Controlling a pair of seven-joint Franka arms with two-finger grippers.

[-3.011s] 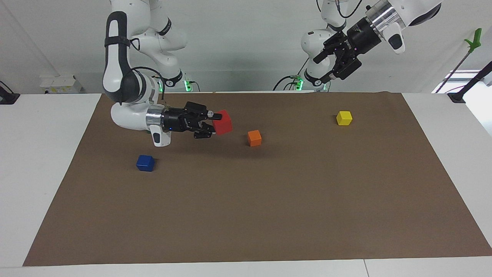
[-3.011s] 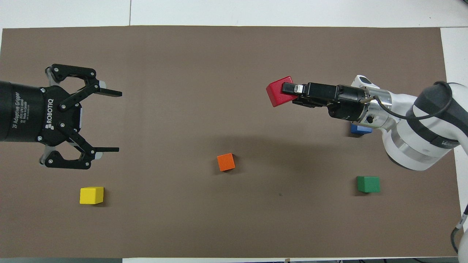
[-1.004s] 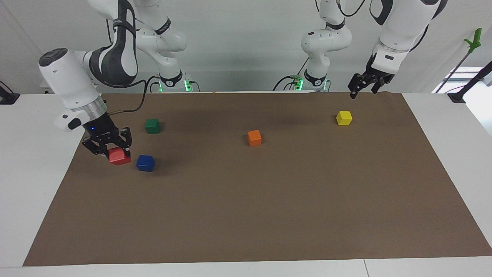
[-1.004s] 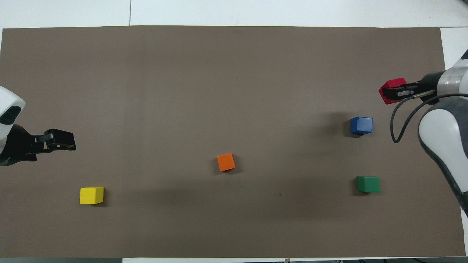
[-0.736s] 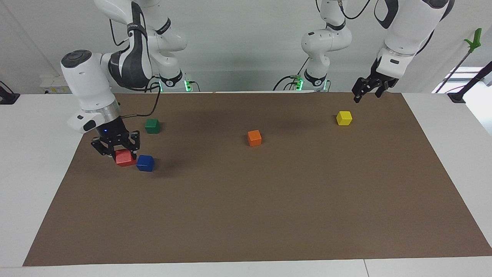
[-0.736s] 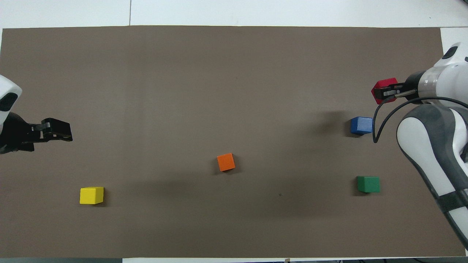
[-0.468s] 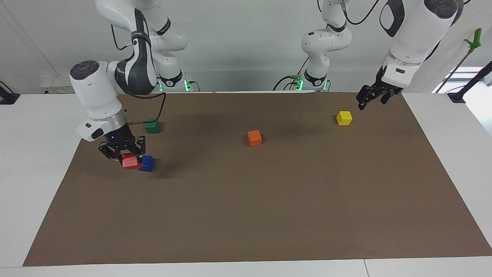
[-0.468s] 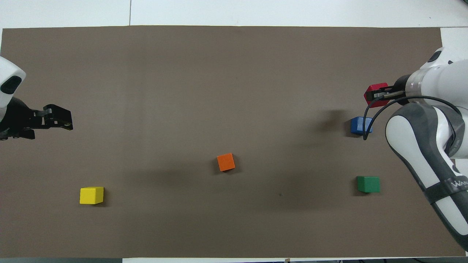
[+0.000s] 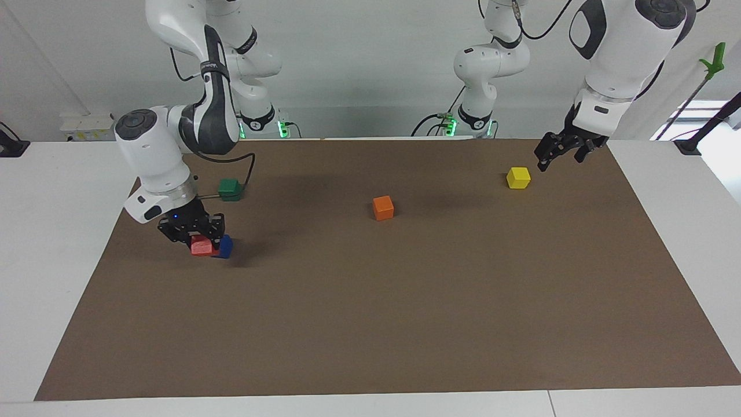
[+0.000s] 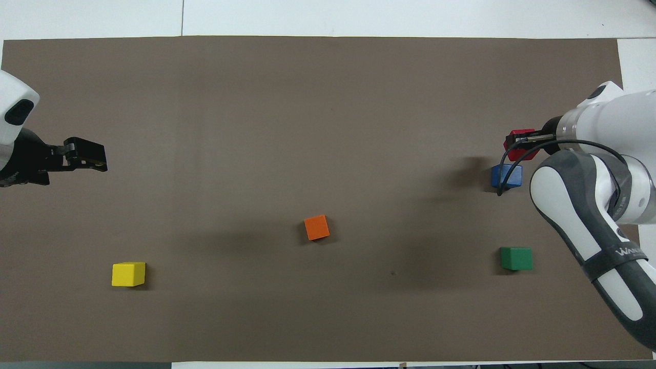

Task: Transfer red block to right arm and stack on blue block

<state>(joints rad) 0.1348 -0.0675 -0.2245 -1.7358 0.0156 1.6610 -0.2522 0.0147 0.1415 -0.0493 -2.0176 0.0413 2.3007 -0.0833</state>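
Observation:
My right gripper (image 9: 200,242) is shut on the red block (image 9: 201,247), pointing down from the white arm with the blue wrist light. The red block hangs low, right beside the blue block (image 9: 226,247) on the brown mat, and covers the blue block's side toward the right arm's end. I cannot tell whether the two touch. In the overhead view the red block (image 10: 519,134) shows in the right gripper (image 10: 518,141) just past the blue block (image 10: 507,176). My left gripper (image 9: 559,158) hangs open and empty over the mat near the yellow cube; it also shows in the overhead view (image 10: 86,156).
A green cube (image 9: 230,189) lies nearer to the robots than the blue block. An orange cube (image 9: 383,208) sits mid-mat. A yellow cube (image 9: 518,178) lies toward the left arm's end. The brown mat (image 9: 370,324) covers most of the white table.
My right arm has swung the red block from near mid-mat toward the blue block. The left gripper has drifted a little and sunk toward the yellow cube.

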